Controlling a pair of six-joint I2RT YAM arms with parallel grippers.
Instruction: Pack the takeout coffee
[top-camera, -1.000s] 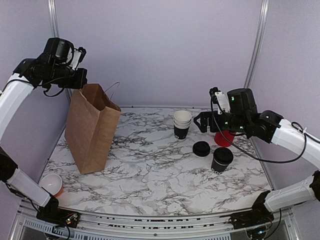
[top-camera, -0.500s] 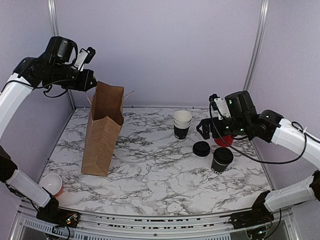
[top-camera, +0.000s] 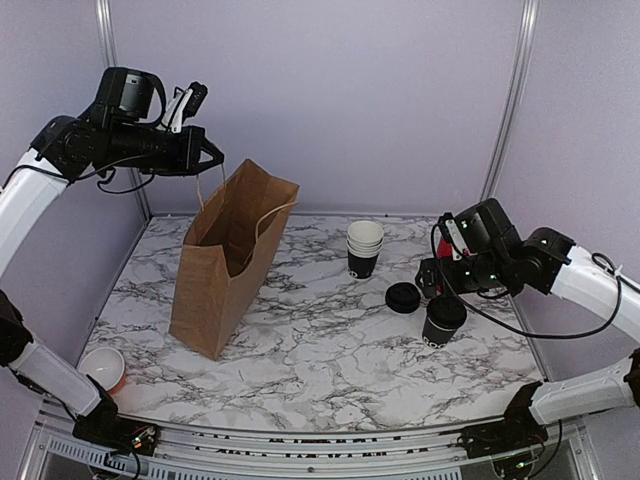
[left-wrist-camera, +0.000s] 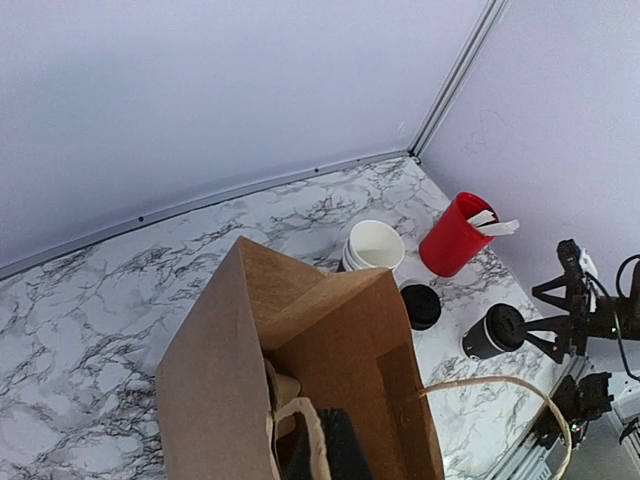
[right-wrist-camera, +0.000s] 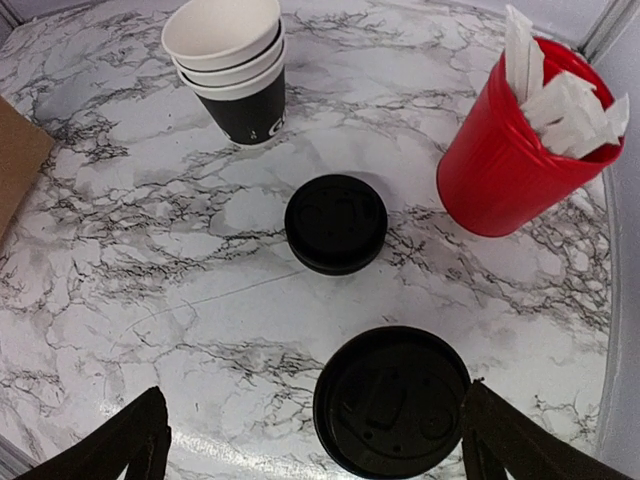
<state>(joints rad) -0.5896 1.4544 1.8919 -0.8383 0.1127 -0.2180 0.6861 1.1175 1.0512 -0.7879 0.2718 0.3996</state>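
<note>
The takeout coffee (top-camera: 444, 318) stands lidded on the surface (top-camera: 320, 340), just beside the red cup (right-wrist-camera: 500, 170). The right gripper (right-wrist-camera: 313, 388) hangs above it with fingers wide. The left gripper (top-camera: 205, 155) fingers are clamped on the tilted brown paper bag (top-camera: 230, 270), well left of that cup.

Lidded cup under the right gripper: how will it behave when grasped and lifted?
The cup looks like thin paper, so its wall would probably dent under a hard squeeze. Upright and tapering toward the base, it might tip if nudged sideways. Its lid hides the inside, so weight can't be judged.
</note>
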